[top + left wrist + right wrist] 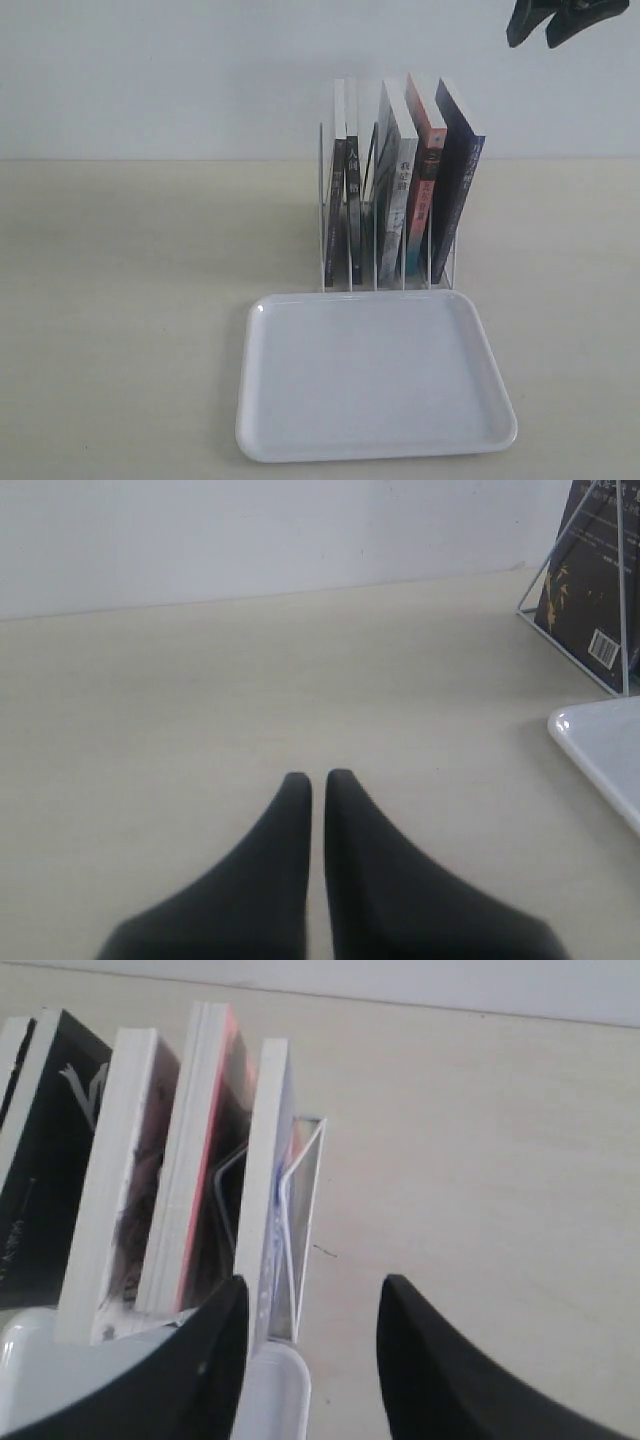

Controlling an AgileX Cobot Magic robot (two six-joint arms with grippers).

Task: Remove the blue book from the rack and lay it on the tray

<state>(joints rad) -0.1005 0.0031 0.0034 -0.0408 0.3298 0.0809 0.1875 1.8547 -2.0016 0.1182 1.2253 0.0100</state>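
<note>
The blue book (458, 185) stands upright in the rightmost slot of the white wire rack (340, 255), leaning a little. In the right wrist view its white page edge (268, 1150) faces up beside the rack's end wire (305, 1190). My right gripper (545, 22) hangs open high above and to the right of the rack. Seen from the wrist, the right gripper (312, 1290) has nothing between its fingers, and one fingertip (232, 1305) lies over the blue book's top edge. The white tray (375, 440) lies empty in front of the rack. My left gripper (317, 778) is shut over bare table.
A red-spined book (428, 170), a grey-spined book (400, 180) and darker books (345, 175) fill the other slots. From the left wrist I see a tray corner (600, 745) and the rack's end with a dark cover (590, 570). A pale wall stands behind the table.
</note>
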